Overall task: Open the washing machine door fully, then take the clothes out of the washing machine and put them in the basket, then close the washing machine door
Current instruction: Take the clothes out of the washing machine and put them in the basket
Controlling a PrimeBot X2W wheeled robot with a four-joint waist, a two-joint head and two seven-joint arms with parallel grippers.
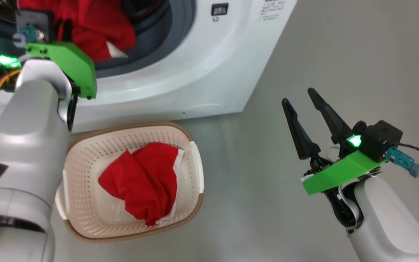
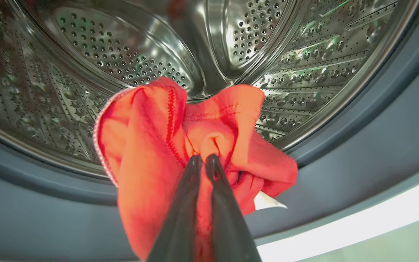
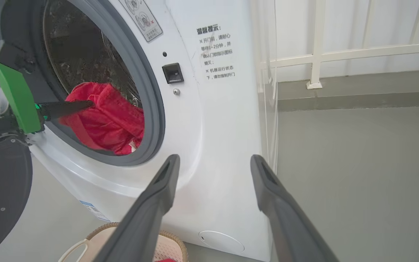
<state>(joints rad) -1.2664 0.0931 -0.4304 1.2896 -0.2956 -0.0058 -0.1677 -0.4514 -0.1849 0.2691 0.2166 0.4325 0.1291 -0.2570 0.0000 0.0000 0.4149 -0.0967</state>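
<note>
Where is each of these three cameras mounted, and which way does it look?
Head view: on the head, looking down at the basket and washing machine; left forearm and open right gripper show.
Left wrist view: on the left wrist, looking into the steel drum; the left gripper is shut on a red garment.
Right wrist view: on the right wrist, facing the machine's front; its spread fingers rise from below.
Shared: all three see that garment in the opening.

Red clothes (image 1: 140, 182); cream perforated basket (image 1: 89, 156), brown rim (image 1: 122, 238); white washing machine (image 1: 202, 72); steel perforated drum (image 2: 122, 62).
</note>
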